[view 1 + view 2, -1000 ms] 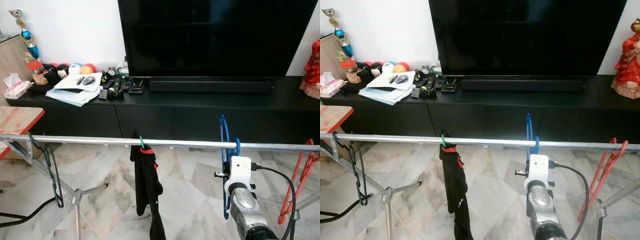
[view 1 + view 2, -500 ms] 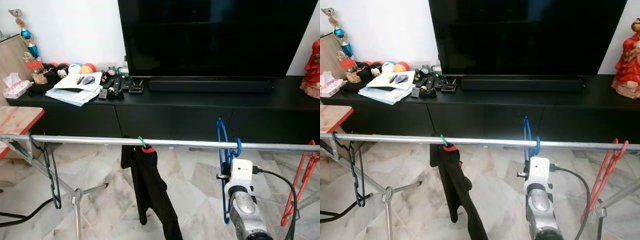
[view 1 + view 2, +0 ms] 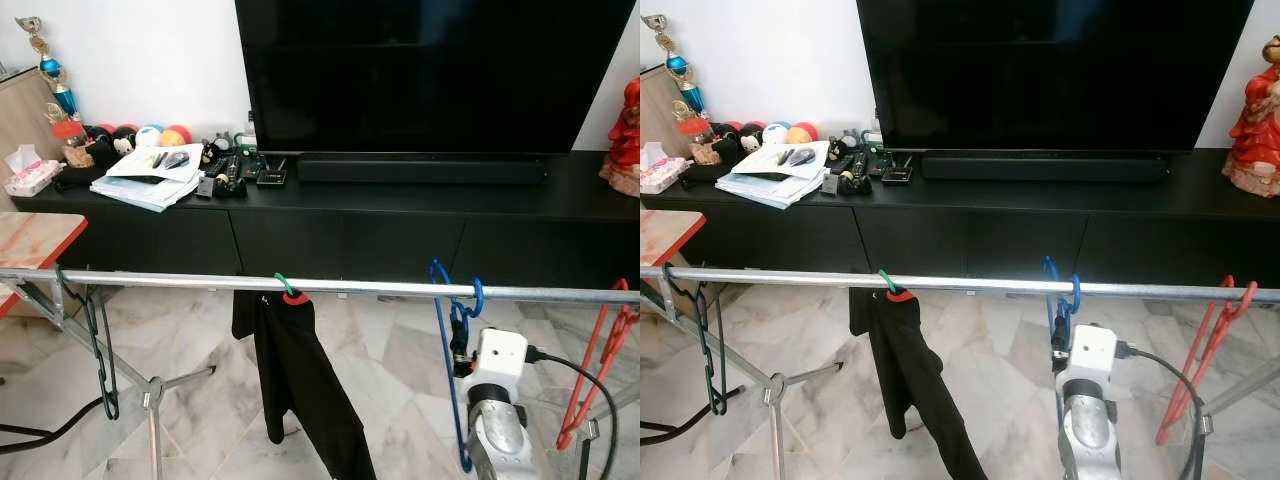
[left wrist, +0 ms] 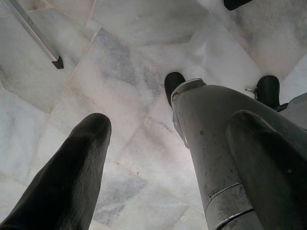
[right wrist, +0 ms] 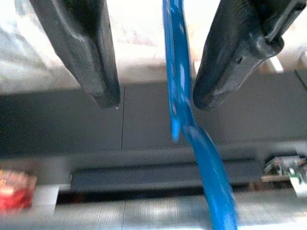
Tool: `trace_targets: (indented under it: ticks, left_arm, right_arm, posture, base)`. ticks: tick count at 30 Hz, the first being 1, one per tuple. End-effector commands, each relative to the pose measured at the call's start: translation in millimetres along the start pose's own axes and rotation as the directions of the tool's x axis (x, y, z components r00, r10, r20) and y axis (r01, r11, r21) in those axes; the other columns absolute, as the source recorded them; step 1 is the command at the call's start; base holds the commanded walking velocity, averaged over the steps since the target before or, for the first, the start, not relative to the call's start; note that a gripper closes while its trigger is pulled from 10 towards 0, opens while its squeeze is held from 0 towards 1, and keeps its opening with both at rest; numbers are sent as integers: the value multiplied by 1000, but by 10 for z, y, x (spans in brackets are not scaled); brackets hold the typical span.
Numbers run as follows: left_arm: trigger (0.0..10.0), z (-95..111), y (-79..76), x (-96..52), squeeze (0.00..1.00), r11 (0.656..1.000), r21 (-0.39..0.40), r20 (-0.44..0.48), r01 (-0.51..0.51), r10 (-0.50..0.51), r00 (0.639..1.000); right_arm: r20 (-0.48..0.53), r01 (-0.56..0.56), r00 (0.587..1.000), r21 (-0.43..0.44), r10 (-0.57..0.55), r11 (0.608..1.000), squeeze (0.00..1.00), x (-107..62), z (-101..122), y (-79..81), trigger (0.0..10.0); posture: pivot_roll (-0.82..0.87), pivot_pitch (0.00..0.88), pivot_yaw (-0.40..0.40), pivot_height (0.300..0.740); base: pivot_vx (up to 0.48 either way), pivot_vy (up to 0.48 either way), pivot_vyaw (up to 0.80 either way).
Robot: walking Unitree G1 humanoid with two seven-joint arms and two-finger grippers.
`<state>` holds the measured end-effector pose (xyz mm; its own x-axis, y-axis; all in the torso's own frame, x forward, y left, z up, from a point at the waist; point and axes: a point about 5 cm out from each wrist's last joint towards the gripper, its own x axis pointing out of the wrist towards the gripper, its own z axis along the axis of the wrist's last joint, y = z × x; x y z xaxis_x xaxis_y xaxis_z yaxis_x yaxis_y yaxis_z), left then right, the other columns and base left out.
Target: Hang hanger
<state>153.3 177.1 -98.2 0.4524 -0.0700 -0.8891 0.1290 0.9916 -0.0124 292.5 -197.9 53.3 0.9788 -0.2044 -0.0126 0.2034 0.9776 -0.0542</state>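
Observation:
A blue hanger (image 3: pixel 452 370) hangs by its hook from the metal rail (image 3: pixel 180 281), right of the middle. My right gripper (image 3: pixel 462 338) sits just below the rail at the hanger's neck. In the right wrist view its two black fingers (image 5: pixel 81 48) stand open, and the blue hanger (image 5: pixel 178 76) runs between them with a gap on each side. My left gripper (image 4: pixel 170 120) hangs idle over the marble floor, fingers apart with nothing between them.
The rail also holds a black garment (image 3: pixel 300 380) on a green-hooked hanger, a black hanger (image 3: pixel 100 350) at the far left and a red hanger (image 3: pixel 598 360) at the far right. A black TV cabinet (image 3: pixel 400 225) stands behind.
My right arm has moved up a little beside the rail while the blue hanger stays hooked there. The black garment has swung and turned on its hook.

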Motion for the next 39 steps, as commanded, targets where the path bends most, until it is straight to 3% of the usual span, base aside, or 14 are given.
trace_targets:
  ticks: [1, 8, 10, 12, 18, 20, 21, 23, 25, 28, 31, 39]
  left_arm:
    - [10000, -193, -4, -24, 0, 1000, 17, -72, 11, -10, 997]
    - [10000, -190, 1, -24, 0, 1000, 19, -71, 11, -10, 997]
    - [10000, -189, 2, -24, 0, 1000, 19, -71, 11, -10, 997]
    - [10000, -186, 5, -24, 0, 1000, 24, -70, 10, -8, 998]
    - [10000, -181, 11, -24, 0, 1000, 23, -65, 6, -5, 998]
    - [10000, -179, 11, -24, 0, 1000, 25, -65, 7, -5, 998]
    - [10000, -179, 11, -24, 0, 1000, 25, -65, 7, -5, 998]
    - [10000, -179, 9, -24, 0, 1000, 27, -64, 8, -6, 998]
    - [10000, -178, 7, -24, 0, 1000, 28, -64, 9, -7, 998]
    - [10000, -178, 7, -24, 0, 1000, 29, -63, 9, -7, 998]
    - [10000, -189, 10, -26, 0, 1000, 30, -65, 10, -8, 998]
    - [10000, -207, 10, -30, 0, 999, 46, -72, 17, -14, 997]
  right_arm:
    - [40, -7, 999, -1, 8, 1000, 890, -60, 44, 33, 10000]
    - [95, 69, 993, -39, -65, 997, 863, -367, 99, -95, 10000]
    - [91, 83, 993, -41, -79, 996, 863, -403, 96, -116, 10000]
    - [87, 118, 990, -59, -113, 991, 871, -576, 97, -184, 10000]
    - [25, 241, 971, -77, -239, 968, 855, -828, 40, -321, 10000]
    - [-135, 291, 944, -95, -302, 952, 671, -932, -191, -387, 10000]
    - [-135, 291, 944, -95, -302, 952, 671, -932, -191, -387, 10000]
    - [-201, 328, 921, -69, -335, 942, 16, -974, -292, -422, 10000]
    - [-302, 367, 876, -92, -377, 926, 0, -1016, -424, -471, 10000]
    - [-341, 382, 855, -96, -391, 919, 0, -1023, -485, -490, 10000]
    - [-456, 381, 790, -158, -410, 911, 0, -1070, -646, -513, 10000]
    - [-593, 397, 693, -160, -409, 904, 0, -1204, -862, -452, 10000]
  posture:
    - [14, 14, 69, 740]
    - [9, 11, 66, 740]
    - [9, 11, 66, 740]
    - [8, 9, 65, 740]
    - [11, 3, 57, 740]
    - [3, 0, 59, 740]
    - [3, 0, 59, 740]
    - [4, 0, 59, 740]
    - [7, 0, 56, 740]
    - [7, 0, 56, 740]
    - [10, 0, 55, 740]
    - [13, 0, 57, 740]
  base:
    - [0, 0, 0]
    - [0, 0, 0]
    - [0, 0, 0]
    - [0, 0, 0]
    - [0, 0, 0]
    - [0, 0, 0]
    - [0, 0, 0]
    - [0, 0, 0]
    - [0, 0, 0]
    - [0, 0, 0]
    - [0, 0, 0]
    - [0, 0, 0]
